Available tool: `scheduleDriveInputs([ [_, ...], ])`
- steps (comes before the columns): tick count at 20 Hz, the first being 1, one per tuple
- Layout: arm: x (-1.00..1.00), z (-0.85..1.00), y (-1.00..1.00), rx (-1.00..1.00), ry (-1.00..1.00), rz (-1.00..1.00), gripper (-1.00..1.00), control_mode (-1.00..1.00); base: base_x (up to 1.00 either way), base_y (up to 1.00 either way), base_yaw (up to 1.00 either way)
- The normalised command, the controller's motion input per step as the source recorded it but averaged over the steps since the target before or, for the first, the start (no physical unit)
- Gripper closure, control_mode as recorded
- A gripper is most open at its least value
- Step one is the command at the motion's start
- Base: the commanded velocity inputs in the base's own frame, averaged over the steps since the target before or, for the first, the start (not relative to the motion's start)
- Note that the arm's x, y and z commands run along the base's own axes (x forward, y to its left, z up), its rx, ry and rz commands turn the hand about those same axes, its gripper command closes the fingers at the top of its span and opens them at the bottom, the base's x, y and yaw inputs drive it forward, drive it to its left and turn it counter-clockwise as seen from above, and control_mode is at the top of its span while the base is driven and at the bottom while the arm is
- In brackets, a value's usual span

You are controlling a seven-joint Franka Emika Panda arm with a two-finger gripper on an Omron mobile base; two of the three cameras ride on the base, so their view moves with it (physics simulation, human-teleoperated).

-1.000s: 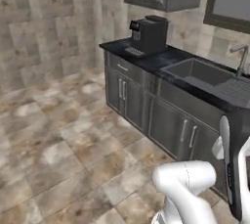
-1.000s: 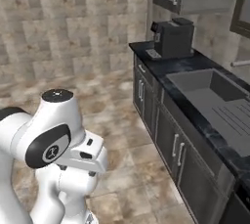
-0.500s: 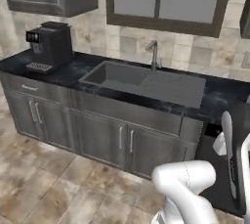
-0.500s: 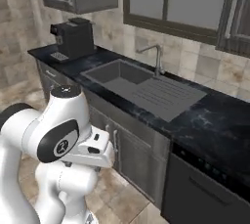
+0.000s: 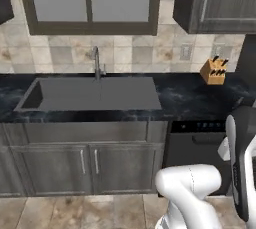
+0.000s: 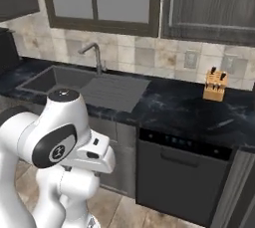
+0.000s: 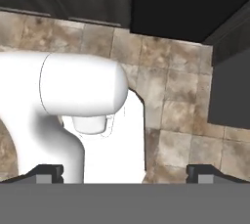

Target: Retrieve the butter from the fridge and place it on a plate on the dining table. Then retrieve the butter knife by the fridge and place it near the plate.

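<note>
The jaws (image 7: pixel 125 173) stand spread wide, empty, at the bottom of the hand view over bare tiled floor (image 7: pixel 176 96). In the base views, the black marble tabletop (image 5: pixel 190 98) edge crosses mid-frame, carrying the sink (image 5: pixel 95 93), with a knife block (image 6: pixel 215 85) at upper right. No writing is legible.

1. Counter (image 5: pixel 190 98) runs across mid-frame in both base views; sink (image 5: pixel 95 93) set into it at left.
2. Faucet (image 5: pixel 96 62) behind the sink, at the wall.
3. Knife block (image 5: pixel 213 70) on the counter, right of frame, against the wall.
4. Dishwasher (image 6: pixel 184 177) under the counter, right of the sink cabinets (image 5: pixel 87 165).
5. Window (image 5: pixel 90 0) above the sink; wall cupboard (image 5: pixel 215 0) upper right.
</note>
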Motion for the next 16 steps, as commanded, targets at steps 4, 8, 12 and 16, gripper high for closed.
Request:
scheduleDriveInputs([
  [4, 0.0, 0.0, 0.0, 0.0, 0.0, 0.0, -1.0, 1.0, 0.3, 0.54, -0.55],
  [8, 0.0, 0.0, 0.0, 0.0, 0.0, 0.0, -1.0, 1.0, 0.34, 0.68, -0.52],
  [12, 0.0, 0.0, 0.0, 0.0, 0.0, 0.0, -1.0, 1.0, 0.42, 0.61, -0.59],
  [16, 0.0, 0.0, 0.0, 0.0, 0.0, 0.0, -1.0, 1.0, 0.48, 0.44, -0.68],
])
